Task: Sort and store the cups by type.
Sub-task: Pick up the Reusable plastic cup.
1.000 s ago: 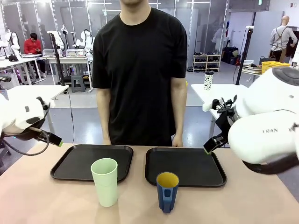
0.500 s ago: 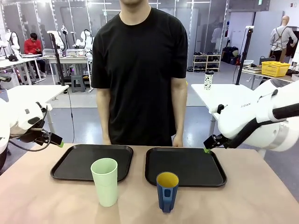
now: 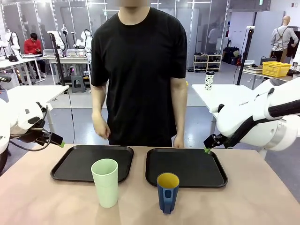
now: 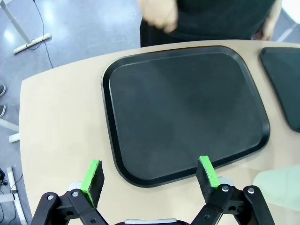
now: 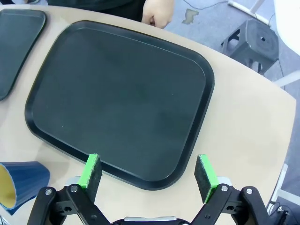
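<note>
Your left tool (image 4: 150,173) hangs with its green pads wide apart and nothing between them, above the table (image 3: 42,201) close to its left edge, toward the far-left corner. Just beside it lies the left black tray (image 3: 70,166), bare. The pale-green tumbler (image 3: 105,183) stands upright on the table toward the near edge, just in front of that tray's near rim and outside it. Past the far edge stands a person in a black shirt, one hand (image 3: 100,129) lifted off the table above the left tray's far side, the other hand (image 3: 178,141) down at the far edge. The dark-blue mug (image 3: 168,192), yellow inside, stands upright toward the near edge, by the near-left corner of the right black tray (image 3: 201,171), its handle facing the near edge. Your right tool (image 5: 148,169) is likewise spread and holding nothing, over the table toward its right edge, beside that tray's far-right corner.
</note>
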You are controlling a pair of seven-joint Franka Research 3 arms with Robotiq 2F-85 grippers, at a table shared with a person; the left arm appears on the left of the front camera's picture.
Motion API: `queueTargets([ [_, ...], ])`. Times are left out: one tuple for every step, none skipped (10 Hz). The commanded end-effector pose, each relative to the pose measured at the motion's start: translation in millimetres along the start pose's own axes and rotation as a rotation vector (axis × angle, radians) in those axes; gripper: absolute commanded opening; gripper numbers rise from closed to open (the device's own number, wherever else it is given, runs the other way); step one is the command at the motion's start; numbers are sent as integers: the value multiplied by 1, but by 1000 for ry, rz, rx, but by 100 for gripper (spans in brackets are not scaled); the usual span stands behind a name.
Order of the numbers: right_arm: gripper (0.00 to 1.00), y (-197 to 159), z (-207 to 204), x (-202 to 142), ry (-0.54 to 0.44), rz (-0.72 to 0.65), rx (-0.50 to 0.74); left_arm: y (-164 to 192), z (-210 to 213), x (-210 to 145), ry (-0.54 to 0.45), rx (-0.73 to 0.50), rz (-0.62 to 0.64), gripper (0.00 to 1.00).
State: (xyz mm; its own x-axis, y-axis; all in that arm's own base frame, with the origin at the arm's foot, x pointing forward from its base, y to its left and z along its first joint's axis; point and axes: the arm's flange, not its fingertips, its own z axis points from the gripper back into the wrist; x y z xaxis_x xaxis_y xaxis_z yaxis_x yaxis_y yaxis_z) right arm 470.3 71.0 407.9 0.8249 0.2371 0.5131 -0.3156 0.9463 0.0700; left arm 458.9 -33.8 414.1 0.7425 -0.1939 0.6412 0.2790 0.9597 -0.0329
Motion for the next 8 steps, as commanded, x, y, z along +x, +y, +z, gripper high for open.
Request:
queueTargets([
  [100,-2,1,-2,-2,-1,7,-2,2,0,-1,9,-3,100],
  [100,-2,1,-2,-2,-1,7,-2,2,0,-1,9,-3,100],
  [100,-2,1,-2,-2,-1,7,-2,2,0,-1,9,-3,100],
  [100,-2,1,-2,-2,-1,7,-2,2,0,-1,9,-3,100],
  [100,-2,1,-2,-2,-1,7,-2,2,0,-1,9,-3,100],
  [100,-2,1,-2,-2,-1,7,-2,2,0,-1,9,-3,100],
  [100,-2,1,-2,-2,-1,7,-2,2,0,-1,9,-3,100],
  [100,-2,1,-2,-2,-1,7,-2,2,0,-1,9,-3,100],
])
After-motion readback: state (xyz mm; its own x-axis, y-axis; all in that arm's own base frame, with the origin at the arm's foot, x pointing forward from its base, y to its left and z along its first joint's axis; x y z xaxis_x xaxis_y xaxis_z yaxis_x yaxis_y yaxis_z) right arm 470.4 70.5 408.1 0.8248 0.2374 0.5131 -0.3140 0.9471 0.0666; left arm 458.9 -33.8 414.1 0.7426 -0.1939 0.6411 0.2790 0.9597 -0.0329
